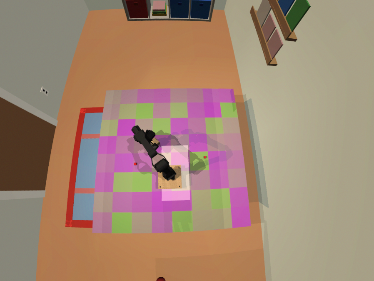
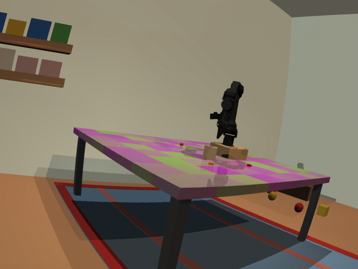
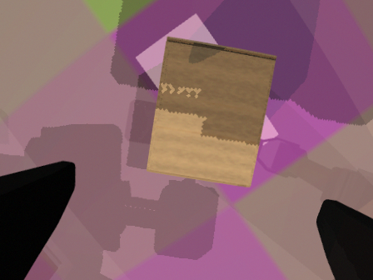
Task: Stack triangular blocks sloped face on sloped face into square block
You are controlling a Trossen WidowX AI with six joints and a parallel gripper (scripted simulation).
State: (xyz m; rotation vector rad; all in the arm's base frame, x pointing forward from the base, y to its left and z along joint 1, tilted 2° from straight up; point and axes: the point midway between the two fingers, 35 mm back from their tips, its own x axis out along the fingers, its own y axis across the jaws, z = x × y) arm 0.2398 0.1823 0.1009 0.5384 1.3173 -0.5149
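Note:
The two triangular blocks together show as one square wooden block (image 2: 209,153) (image 3: 212,104) on the table (image 2: 127,150) (image 1: 122,220). In the wrist view its top looks flat, with a thin dark line along the far edge and no clear step at the ends. The sloped joint itself is not clearly visible. In the top view the arm hides part of the block (image 1: 155,141). My gripper (image 3: 201,194) is open and empty, its fingers wide apart on either side below the block in the wrist view. In the exterior view the fingertips are above the block, not touching it.
The arm's wooden base (image 1: 165,185) (image 2: 240,153) stands close behind the block. One small red cube (image 1: 135,164) (image 2: 249,165) and another red cube (image 1: 205,157) (image 2: 181,144) lie farther off. A small orange piece (image 2: 211,163) lies near the block.

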